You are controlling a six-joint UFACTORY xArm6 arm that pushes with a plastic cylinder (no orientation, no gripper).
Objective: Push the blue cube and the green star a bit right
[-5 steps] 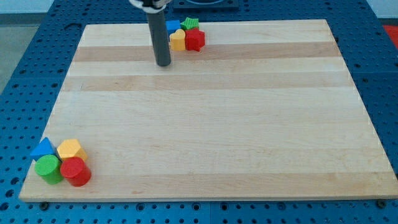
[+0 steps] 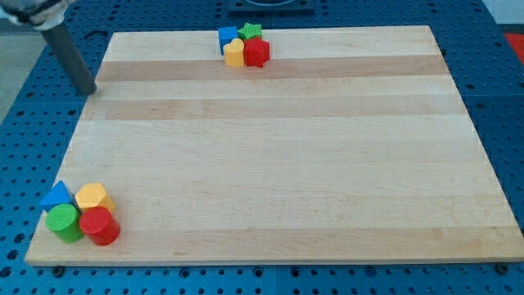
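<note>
A pale wooden board (image 2: 270,147) lies on a blue perforated table (image 2: 24,123). My tip (image 2: 85,90), the lower end of a straight dark rod, sits at the view's upper left, just off the board's left edge over the blue table. The rod has no jaws, so nothing is released, clenched or grasped. The blue cube (image 2: 227,36) and the green star (image 2: 251,31) lie well to the right of my tip, at the board's top edge near the middle of the view, and nothing touches them from the tip's side. The blue cube is a small bright blue block at the left of a tight cluster; the green star is just to its right, partly hidden, with only its pointed green top showing. In front of them, toward the view's bottom, a yellow block (image 2: 235,53) and a red block (image 2: 257,52) press against them. At the view's bottom left corner of the board sits a second cluster: a blue triangular block (image 2: 56,196), a yellow block (image 2: 93,197), a green cylinder (image 2: 64,221) and a red cylinder (image 2: 100,226), all touching.
</note>
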